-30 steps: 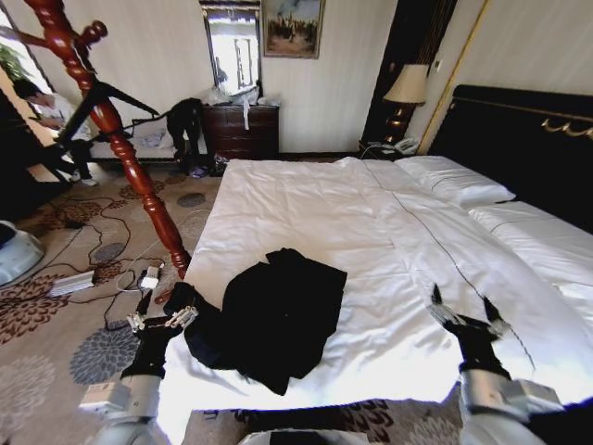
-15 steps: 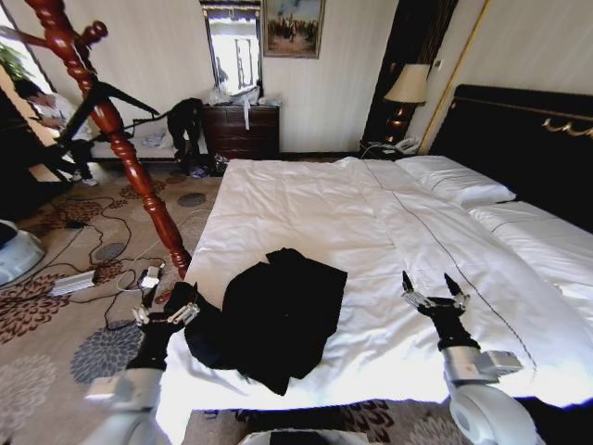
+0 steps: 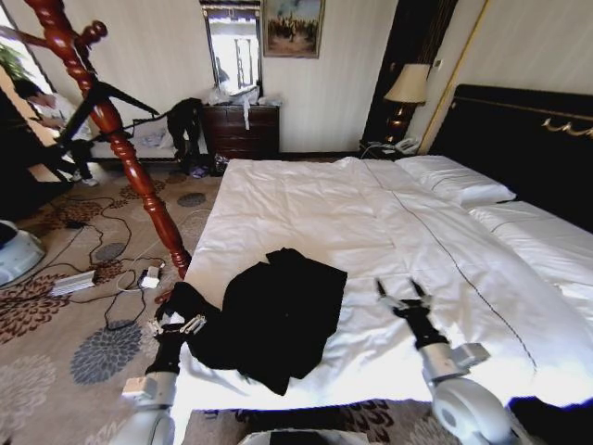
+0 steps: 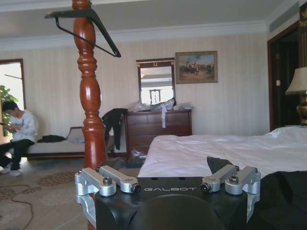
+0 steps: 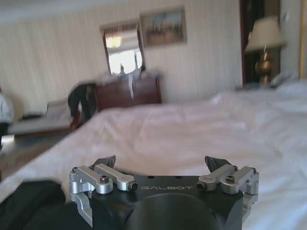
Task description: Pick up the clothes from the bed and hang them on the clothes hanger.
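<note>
The clothes (image 3: 278,315) are a crumpled black heap on the white duvet near the bed's (image 3: 371,222) front left corner. They also show in the wrist views as clothes (image 4: 283,196) and clothes (image 5: 29,201). My left gripper (image 3: 181,324) is open, low at the heap's left edge beside the bed. My right gripper (image 3: 398,291) hovers open well above the duvet, a short way right of the heap, and also shows as my right gripper (image 5: 160,163). The clothes hanger (image 3: 111,120), a black one, hangs left of the bed on its red-brown turned post, which stands on the carpet.
The black clothes hanger hangs at the post's top. Cables and a power strip (image 3: 72,283) lie on the carpet by the post's foot. A dark dresser (image 3: 241,130) stands at the far wall, a lamp (image 3: 406,88) and black headboard (image 3: 519,139) at right.
My right gripper has moved left and forward over the duvet toward the clothes. My left gripper has shifted right, up to the heap's left edge. The clothes have not moved.
</note>
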`<state>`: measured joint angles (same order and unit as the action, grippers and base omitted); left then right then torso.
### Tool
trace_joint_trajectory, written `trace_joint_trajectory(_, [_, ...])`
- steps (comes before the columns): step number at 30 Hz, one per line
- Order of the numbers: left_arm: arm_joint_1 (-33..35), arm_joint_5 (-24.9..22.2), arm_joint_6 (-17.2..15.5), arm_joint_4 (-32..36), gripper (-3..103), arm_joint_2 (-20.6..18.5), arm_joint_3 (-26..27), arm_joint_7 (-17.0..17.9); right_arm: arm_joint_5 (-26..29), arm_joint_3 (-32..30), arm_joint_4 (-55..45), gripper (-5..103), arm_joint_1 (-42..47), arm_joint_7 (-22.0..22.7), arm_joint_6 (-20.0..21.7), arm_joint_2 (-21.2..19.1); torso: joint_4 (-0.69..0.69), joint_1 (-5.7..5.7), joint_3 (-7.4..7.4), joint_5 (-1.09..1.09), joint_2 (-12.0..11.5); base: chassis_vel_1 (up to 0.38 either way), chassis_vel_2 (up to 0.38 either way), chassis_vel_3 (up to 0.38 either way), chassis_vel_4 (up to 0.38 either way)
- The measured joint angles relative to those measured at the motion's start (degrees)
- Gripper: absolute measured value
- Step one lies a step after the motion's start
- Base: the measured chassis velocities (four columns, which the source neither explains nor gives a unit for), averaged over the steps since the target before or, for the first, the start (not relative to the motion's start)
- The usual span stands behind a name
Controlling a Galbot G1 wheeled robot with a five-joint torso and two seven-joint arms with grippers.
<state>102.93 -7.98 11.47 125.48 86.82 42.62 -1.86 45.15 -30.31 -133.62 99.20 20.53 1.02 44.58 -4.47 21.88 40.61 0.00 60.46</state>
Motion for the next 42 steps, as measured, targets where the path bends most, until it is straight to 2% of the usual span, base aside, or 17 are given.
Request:
trace_joint_trajectory(1, [0.3, 0.7, 0.0, 0.9, 100, 0.9, 0.3, 0.5, 2.1, 2.3, -0.6, 100, -2.2, 2.7, 2.5, -3.5, 0.02, 0.0, 0.0, -0.01, 0.0, 0.0, 0.0, 0.0, 0.0])
trace_joint_trajectory(3, [0.3, 2.2, -0.1, 2.6, 100, 2.6, 1.2, 1.9, 3.2, 6.0, -0.5, 100, -6.4, 3.8, 4.0, -8.9, 0.03, 0.01, 0.01, 0.01, 0.0, 0.0, 0.0, 0.0, 0.0])
trace_joint_trajectory(4, [0.3, 2.2, -0.1, 2.6, 100, 2.6, 1.2, 1.9, 3.2, 6.0, -0.5, 100, -6.4, 3.8, 4.0, -8.9, 0.03, 0.01, 0.01, 0.01, 0.0, 0.0, 0.0, 0.0, 0.0])
trace_joint_trajectory(7, [-0.8, 3.1, -2.1, 3.8, 100, 4.3, 4.0, 5.0, 3.7, 12.4, 0.6, 100, -12.0, 0.7, 3.7, -13.8, 0.01, 0.0, 0.0, 0.0, 0.0, 0.0, 0.0, 0.0, 0.0])
trace_joint_trajectory(9, [-1.4, 2.9, -2.7, 3.8, 100, 4.5, 5.5, 5.8, 3.6, 15.3, 1.3, 100, -14.4, -0.8, 3.3, -14.4, 0.0, 0.0, 0.0, -0.01, 0.0, 0.0, 0.0, 0.0, 0.0])
trace_joint_trajectory(11, [-2.7, 2.5, -3.7, 2.8, 100, 4.4, 9.3, 7.4, 1.6, 22.6, 3.8, 100, -20.8, -4.3, 1.8, -14.1, -0.01, 0.01, 0.01, -0.01, 0.0, 0.0, 0.0, 0.0, 0.0])
trace_joint_trajectory(13, [-3.1, 2.3, -4.0, 2.3, 100, 4.3, 10.5, 7.8, 0.0, 25.0, 4.9, 100, -23.2, -5.1, 1.3, -13.6, -0.01, 0.0, 0.0, -0.01, 0.0, 0.0, 0.0, 0.0, 0.0])
trace_joint_trajectory(16, [-3.9, -0.1, -5.2, 1.0, 100, 3.2, 13.1, 8.6, -9.5, 36.3, 11.9, 100, -36.7, -5.7, 2.0, -9.4, 0.03, 0.0, 0.01, 0.0, 0.0, 0.0, 0.0, 0.0, 0.0])
trace_joint_trajectory(17, [-3.9, -0.1, -5.2, 1.0, 100, 3.2, 13.1, 8.6, -9.5, 36.3, 11.9, 100, -36.7, -5.7, 2.0, -9.4, 0.03, 0.0, 0.01, 0.0, 0.0, 0.0, 0.0, 0.0, 0.0])
trace_joint_trajectory(20, [-4.3, -2.8, -6.4, 1.0, 100, 3.0, 13.0, 8.9, -11.8, 43.0, 17.8, 100, -45.6, -4.1, 6.6, -5.4, 0.02, 0.01, 0.01, 0.0, 0.0, 0.0, 0.0, 0.0, 0.0])
trace_joint_trajectory(22, [-4.5, -3.5, -6.8, 1.1, 100, 3.0, 12.9, 9.0, -10.9, 43.8, 18.8, 100, -47.2, -3.7, 8.7, -4.6, 0.02, 0.01, 0.01, 0.01, 0.0, 0.0, 0.0, 0.0, 0.0])
trace_joint_trajectory(25, [-4.8, -5.2, -7.7, 1.1, 100, 2.7, 12.7, 9.8, -3.9, 44.2, 18.4, 100, -49.1, -4.3, 14.9, -4.3, 0.01, 0.01, 0.01, -0.02, 0.0, 0.0, 0.0, 0.0, 0.0])
trace_joint_trajectory(26, [-5.1, -5.8, -8.0, 1.0, 100, 2.5, 12.7, 10.1, 1.0, 44.0, 16.9, 100, -49.7, -4.6, 20.3, -4.8, -0.01, 0.01, 0.01, -0.01, 0.0, 0.0, 0.0, 0.0, 0.0])
trace_joint_trajectory(27, [-5.3, -6.0, -8.1, 1.0, 100, 2.4, 12.7, 10.3, 1.3, 44.0, 16.7, 100, -49.8, -4.9, 21.8, -5.1, -0.01, 0.0, 0.0, -0.02, 0.0, 0.0, 0.0, 0.0, 0.0])
trace_joint_trajectory(32, [-5.7, -6.7, -8.5, 1.4, 100, 2.3, 12.5, 10.8, -0.7, 43.5, 16.2, 100, -49.8, -8.3, 25.6, -7.2, 0.0, 0.0, 0.0, 0.0, 0.0, 0.0, 0.0, 0.0, 0.0])
trace_joint_trajectory(39, [-5.9, -6.7, -8.5, 1.5, 100, 2.6, 12.0, 11.3, -0.6, 41.8, 15.0, 101, -48.6, -10.6, 26.6, -9.0, 0.0, 0.0, 0.0, 0.0, 0.0, 0.0, 0.0, 0.0, 0.0])
trace_joint_trajectory(42, [-5.9, -6.6, -8.5, 1.5, 100, 2.6, 11.9, 12.0, -1.1, 40.6, 15.1, 89, -47.6, -11.2, 26.5, -9.5, 0.0, 0.0, 0.0, 0.0, 0.0, 0.0, 0.0, 0.0, 0.0])
